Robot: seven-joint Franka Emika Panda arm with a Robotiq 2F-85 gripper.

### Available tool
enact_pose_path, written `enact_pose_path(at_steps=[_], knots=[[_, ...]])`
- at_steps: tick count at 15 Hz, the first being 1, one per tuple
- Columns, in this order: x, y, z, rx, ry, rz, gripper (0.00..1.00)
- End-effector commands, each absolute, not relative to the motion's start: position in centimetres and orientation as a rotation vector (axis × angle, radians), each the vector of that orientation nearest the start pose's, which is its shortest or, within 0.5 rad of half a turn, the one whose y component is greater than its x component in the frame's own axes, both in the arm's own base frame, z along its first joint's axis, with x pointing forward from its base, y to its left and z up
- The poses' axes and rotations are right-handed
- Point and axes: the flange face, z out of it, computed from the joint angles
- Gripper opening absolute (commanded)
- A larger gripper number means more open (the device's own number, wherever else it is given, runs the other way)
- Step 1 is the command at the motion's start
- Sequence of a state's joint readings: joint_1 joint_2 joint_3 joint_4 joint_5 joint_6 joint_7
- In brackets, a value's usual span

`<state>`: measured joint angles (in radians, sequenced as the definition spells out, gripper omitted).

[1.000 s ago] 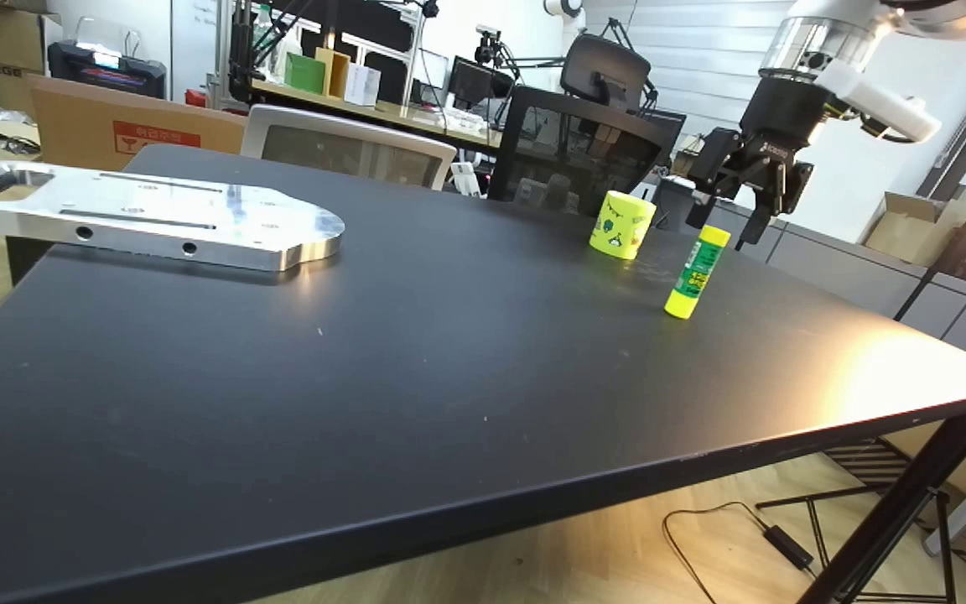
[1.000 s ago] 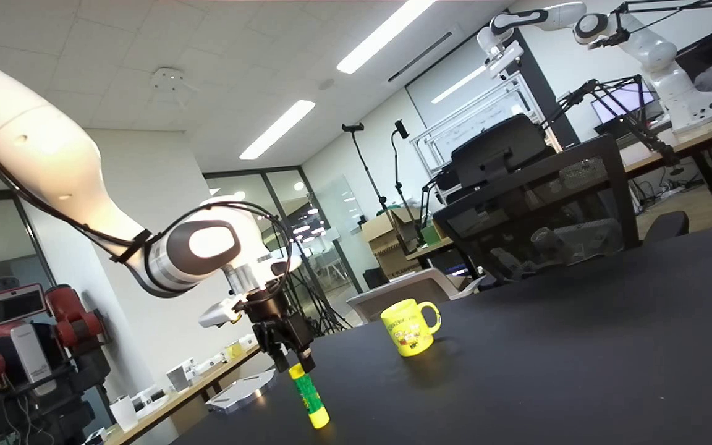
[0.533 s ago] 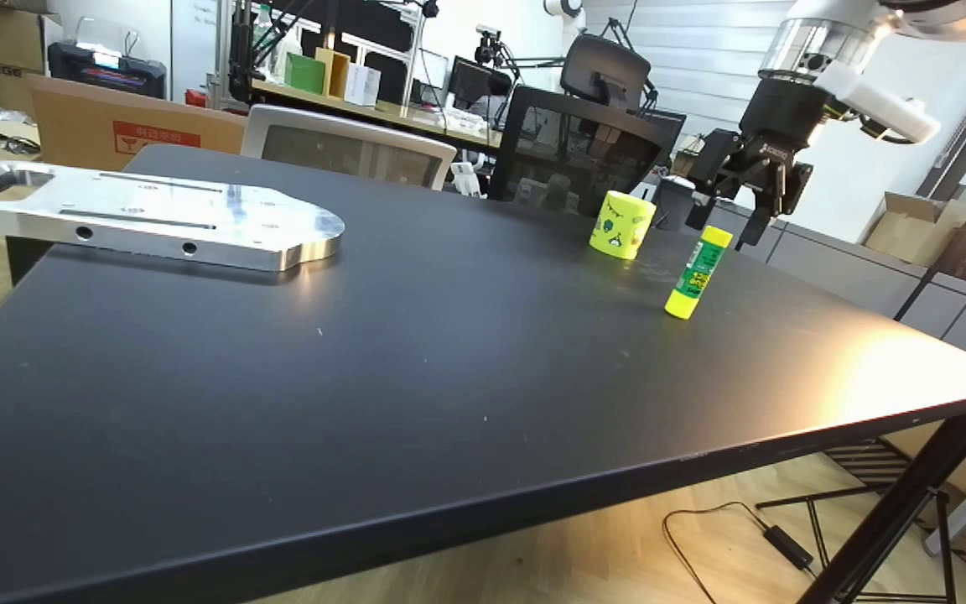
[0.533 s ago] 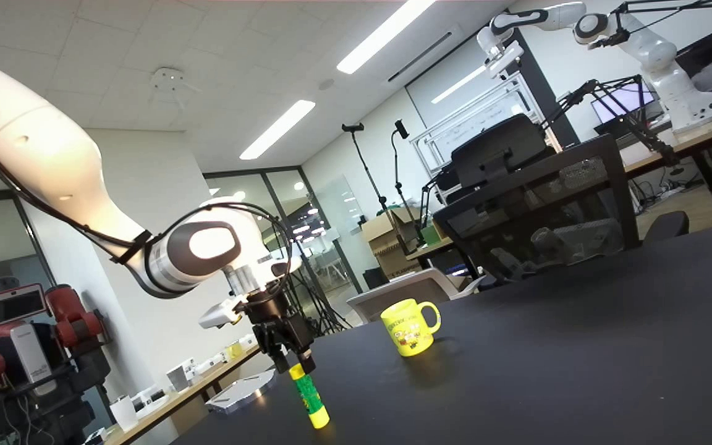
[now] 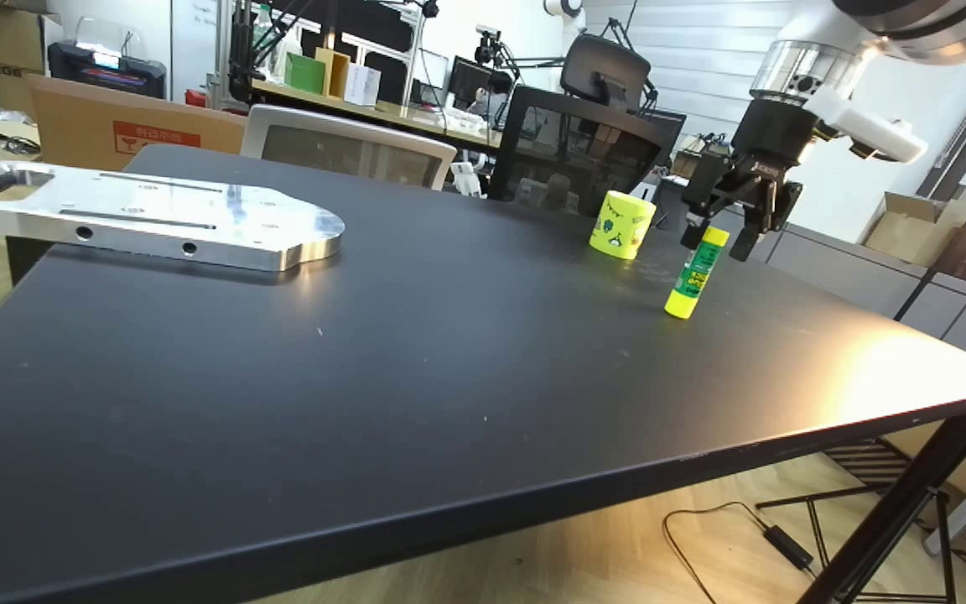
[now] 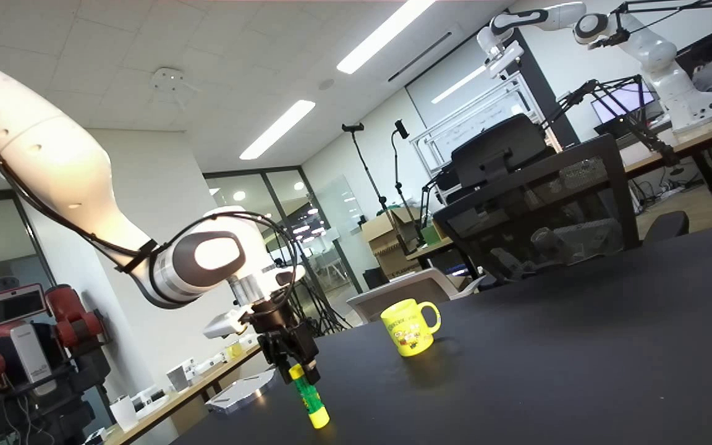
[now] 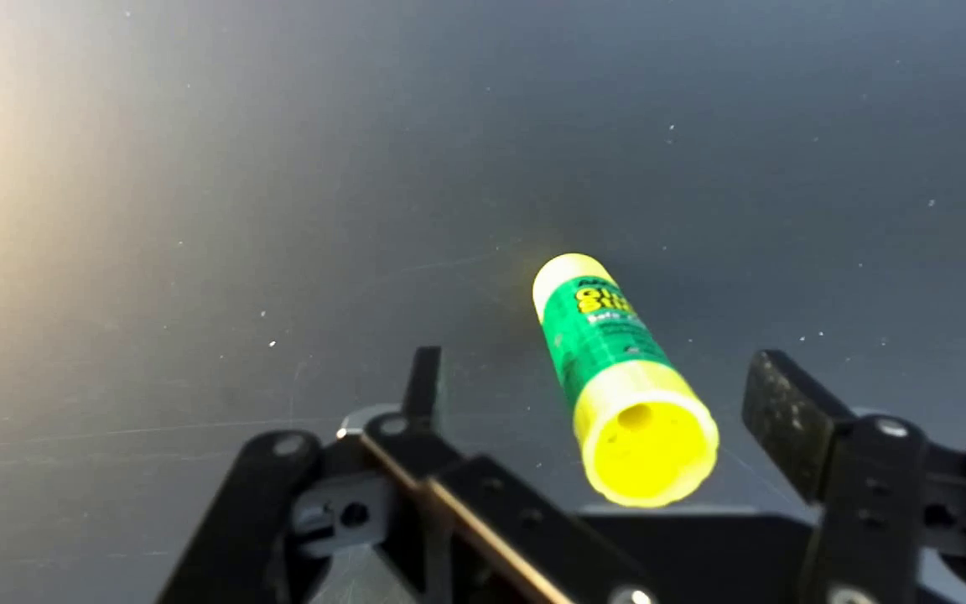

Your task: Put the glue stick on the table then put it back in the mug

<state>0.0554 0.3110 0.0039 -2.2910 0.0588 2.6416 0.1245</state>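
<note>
The glue stick, green and yellow, stands upright on the black table [image 5: 449, 361] in both exterior views [image 5: 695, 277] [image 6: 310, 398]. In the wrist view, the glue stick [image 7: 605, 335] shows its yellow top end between the fingers. My gripper [image 5: 716, 244] is open, with a finger on each side of the stick's top. A gap shows on both sides in the wrist view [image 7: 596, 377]. The lime-green mug [image 5: 621, 225] stands upright on the table a short way from the stick. Its handle shows in an exterior view [image 6: 406, 330]. The mug is out of the wrist view.
A silver metal plate [image 5: 148, 205] with a handle hole lies at the far end of the table. Chairs [image 5: 584, 143] stand behind the table edge near the mug. The table's edge [image 5: 483, 512] runs along the front in an exterior view.
In the last half second my gripper has come down a little, so its fingers now sit lower beside the stick's top. The stick and the mug have not moved.
</note>
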Motion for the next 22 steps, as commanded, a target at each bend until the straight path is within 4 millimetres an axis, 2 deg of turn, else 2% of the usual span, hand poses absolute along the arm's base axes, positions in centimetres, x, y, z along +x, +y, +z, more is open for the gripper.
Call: enact_pose_path(at_steps=[1, 4, 8, 17, 22], knots=[[54.0, 3.2, 21.4, -3.095, 0.187, -0.092, 0.6], [54.0, 3.2, 20.8, -3.091, 0.189, -0.096, 0.39], [54.2, 3.2, 20.0, -3.056, 0.196, -0.009, 0.11], [56.3, 0.9, 21.0, -3.047, 0.281, -0.047, 0.09], [59.4, -1.0, 23.9, -3.055, 0.327, -0.157, 0.09]])
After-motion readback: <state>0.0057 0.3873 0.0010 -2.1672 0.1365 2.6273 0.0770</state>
